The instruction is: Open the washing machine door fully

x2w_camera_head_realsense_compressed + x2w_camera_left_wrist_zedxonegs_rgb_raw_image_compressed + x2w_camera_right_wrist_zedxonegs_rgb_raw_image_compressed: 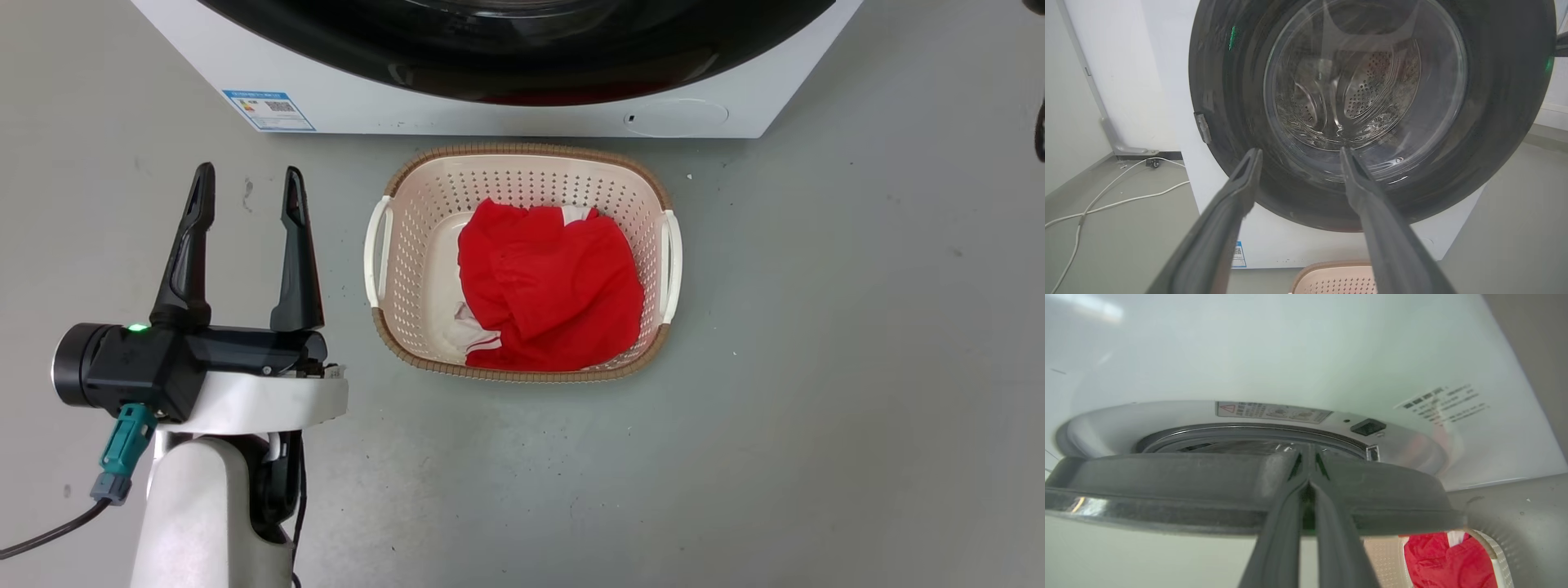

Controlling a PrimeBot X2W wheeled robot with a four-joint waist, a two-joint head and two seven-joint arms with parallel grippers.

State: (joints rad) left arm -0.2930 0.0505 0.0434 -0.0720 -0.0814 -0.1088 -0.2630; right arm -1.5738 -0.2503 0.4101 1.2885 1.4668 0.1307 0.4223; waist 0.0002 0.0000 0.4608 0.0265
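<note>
The washing machine door (522, 49) is a glossy black disc at the top edge of the head view. The left wrist view shows the door (1229, 102) face on, the steel drum visible through its clear window. In the right wrist view the door (1167, 477) stands slightly ajar from the white machine front (1290, 355), with the latch slot (1367, 426) uncovered. My right gripper (1308, 465) is shut, its tips at the door's rim. My left gripper (245, 184) hangs open over the floor left of the basket, pointing at the door, with nothing between its fingers (1237, 192).
A perforated beige laundry basket (522, 151) holding red clothing (547, 286) sits on the grey floor just in front of the machine. A white cable (1106, 200) trails over the floor left of the machine, near a wall.
</note>
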